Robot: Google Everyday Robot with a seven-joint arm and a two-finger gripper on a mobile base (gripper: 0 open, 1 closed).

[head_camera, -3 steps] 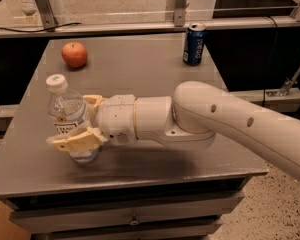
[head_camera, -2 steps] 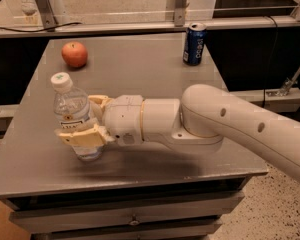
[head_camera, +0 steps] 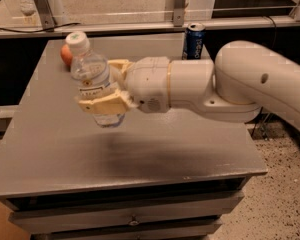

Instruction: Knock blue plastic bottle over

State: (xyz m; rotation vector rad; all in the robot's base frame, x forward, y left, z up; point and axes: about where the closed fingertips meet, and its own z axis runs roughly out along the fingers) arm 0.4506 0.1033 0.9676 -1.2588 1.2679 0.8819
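Hanging just above the left half of the grey table (head_camera: 55, 159), cap tilted slightly left: blue plastic bottle (head_camera: 90, 70), clamped at its label between the cream fingers (head_camera: 102, 104) of the gripper (head_camera: 98, 85). Behind it, partly hidden, an apple (head_camera: 65, 55); farther right, a dark blue can (head_camera: 194, 41).

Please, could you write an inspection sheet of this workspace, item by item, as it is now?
Surface: grey table top, dull, a shadow under the white robot arm.
Job's things: clear plastic bottle with white cap and striped label, tilted, not knocked over; its base is clear of the table.
Clutter: round red apple behind the bottle; dark blue metal can upright at the far edge.
Grippers: gripper over the table's left half, cream fingers closed on the bottle.
Cables: thin dark cable on the ledge behind.
Surroundings: metal posts, speckled floor, drawer below.
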